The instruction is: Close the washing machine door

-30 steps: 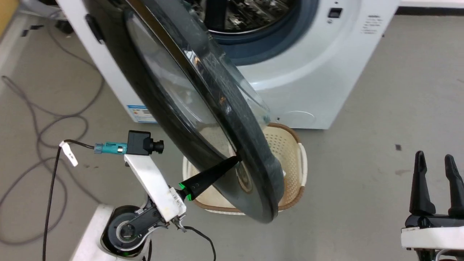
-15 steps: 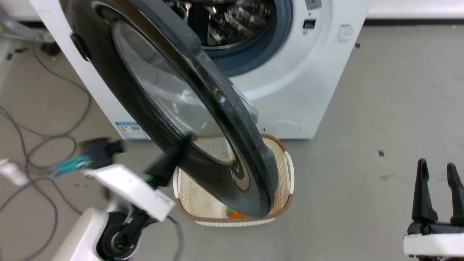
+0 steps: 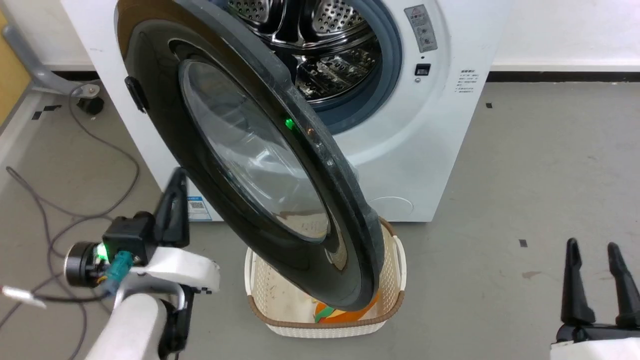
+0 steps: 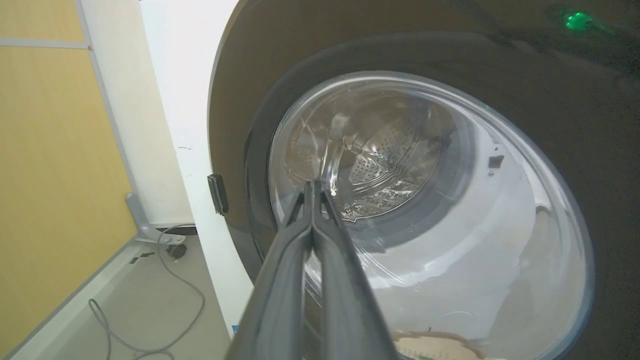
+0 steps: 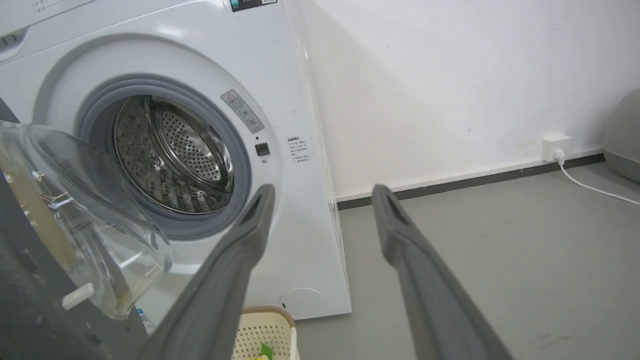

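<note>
The washing machine door (image 3: 250,165), a glossy black disc with a bulging glass window, stands swung open on its hinge at the left of the white washing machine (image 3: 440,150), its free edge hanging over a cream perforated basket (image 3: 395,280) on the grey floor (image 3: 525,165). Behind it the steel drum (image 3: 325,50) and grey-blue rubber gasket (image 3: 387,75) lie exposed. The left gripper (image 3: 176,175) is beside the door's outer face, low on its left, fingers pressed together on nothing; in the left wrist view its tips (image 4: 314,187) point at the glass, though contact cannot be made out. The right gripper (image 3: 591,247) rests at the lower right, well apart from the machine, fingers spread wide and empty; the right wrist view shows it (image 5: 324,192) facing the machine's front. Dark cables (image 3: 120,165) trail across the floor at left.
</note>
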